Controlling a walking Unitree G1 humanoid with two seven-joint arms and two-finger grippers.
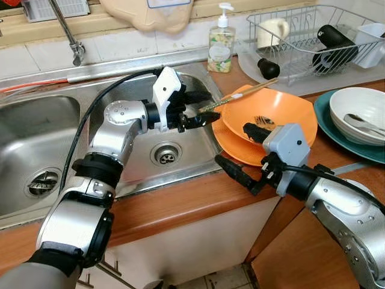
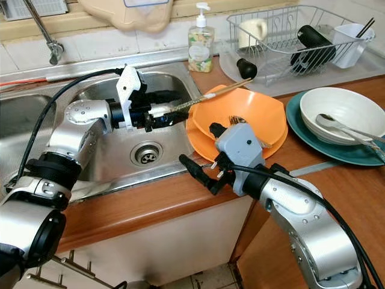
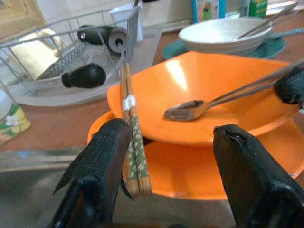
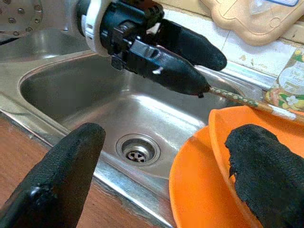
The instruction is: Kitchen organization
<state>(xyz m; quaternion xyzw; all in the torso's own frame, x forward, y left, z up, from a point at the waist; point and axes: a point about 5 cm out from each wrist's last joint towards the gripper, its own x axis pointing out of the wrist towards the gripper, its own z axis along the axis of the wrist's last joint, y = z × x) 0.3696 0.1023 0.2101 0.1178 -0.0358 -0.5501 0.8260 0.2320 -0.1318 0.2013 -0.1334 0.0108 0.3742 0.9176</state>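
Observation:
A pair of patterned wooden chopsticks (image 1: 240, 96) leans on the rim of an orange bowl (image 1: 283, 111), their lower ends over the sink. The bowl sits on an orange plate (image 1: 231, 147) and holds a metal fork (image 3: 190, 109). My left gripper (image 1: 201, 108) hovers over the right sink basin, open. The chopsticks (image 3: 133, 137) lie between its fingers, right against one of them. My right gripper (image 1: 233, 144) is open at the near left edge of the orange dishes. One of its fingers is over the bowl's rim, the other above the counter edge.
The sink basin (image 1: 138, 162) with its drain (image 1: 166, 153) lies under the left gripper. A soap bottle (image 1: 221, 45) and a wire dish rack (image 1: 313, 36) stand behind. White bowls with a spoon sit on a teal plate (image 1: 322, 114) at the right. The wooden counter (image 1: 180, 205) runs along the front.

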